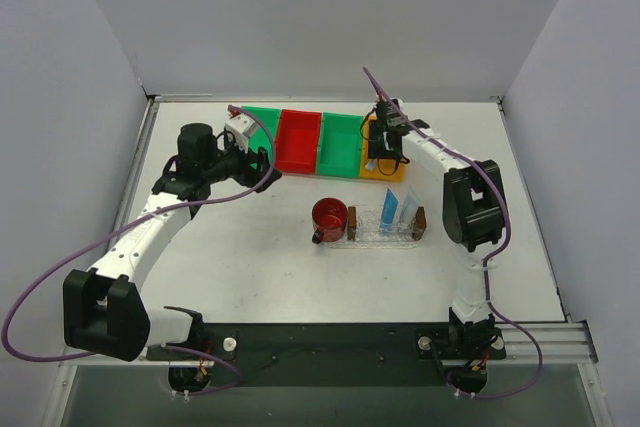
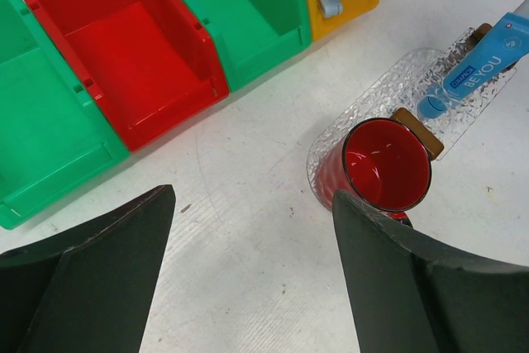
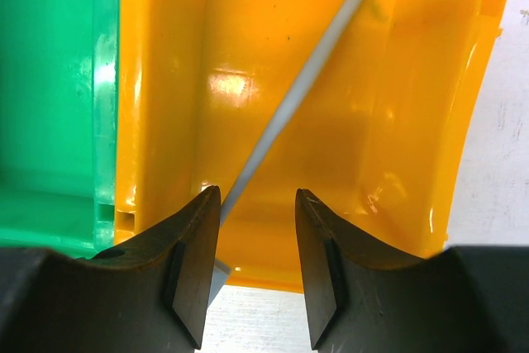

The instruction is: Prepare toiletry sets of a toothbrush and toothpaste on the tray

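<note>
The white toothbrush (image 3: 285, 113) lies slanted in the yellow bin (image 3: 413, 121). My right gripper (image 3: 256, 200) is open just above it. The brush runs past the left finger, and its lower end shows again just past that finger. In the top view the right gripper (image 1: 383, 152) is over the yellow bin (image 1: 372, 175). The clear tray (image 1: 421, 220) with wooden end blocks holds a bright blue tube (image 1: 387, 211) and a pale blue tube (image 1: 408, 205). My left gripper (image 1: 262, 165) is open and empty above bare table near the bins. It also shows in the left wrist view (image 2: 252, 200), where the blue tube (image 2: 471, 72) and a tray block (image 2: 417, 131) appear.
A red cup (image 1: 328, 217) stands at the tray's left end, on a clear bubbly mat (image 2: 364, 101). A row of bins sits at the back: green (image 1: 262, 119), red (image 1: 298, 142), green (image 1: 340, 145), then yellow. White walls enclose the table.
</note>
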Action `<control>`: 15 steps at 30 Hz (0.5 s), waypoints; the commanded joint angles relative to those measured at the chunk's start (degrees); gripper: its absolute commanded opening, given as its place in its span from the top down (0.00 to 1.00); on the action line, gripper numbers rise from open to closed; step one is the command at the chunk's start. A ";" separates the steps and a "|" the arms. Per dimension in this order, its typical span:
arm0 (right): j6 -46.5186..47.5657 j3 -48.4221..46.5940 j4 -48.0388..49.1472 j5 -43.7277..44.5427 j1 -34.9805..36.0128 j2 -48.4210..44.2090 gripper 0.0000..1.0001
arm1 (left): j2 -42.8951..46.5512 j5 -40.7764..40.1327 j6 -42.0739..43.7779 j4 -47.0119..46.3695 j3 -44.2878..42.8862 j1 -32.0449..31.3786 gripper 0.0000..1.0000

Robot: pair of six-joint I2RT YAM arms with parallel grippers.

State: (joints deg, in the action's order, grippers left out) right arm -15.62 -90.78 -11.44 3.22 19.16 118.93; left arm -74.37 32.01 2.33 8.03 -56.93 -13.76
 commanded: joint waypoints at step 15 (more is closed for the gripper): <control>-0.82 -4.14 -1.04 -1.03 -0.61 3.50 0.64 | 0.28 2.36 1.28 -1.44 0.41 0.14 0.12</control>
State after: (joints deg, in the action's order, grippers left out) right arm -15.62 -92.84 -11.40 2.50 18.72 122.06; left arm -74.37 32.67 2.72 8.03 -56.90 -13.76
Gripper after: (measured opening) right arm 0.366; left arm 0.876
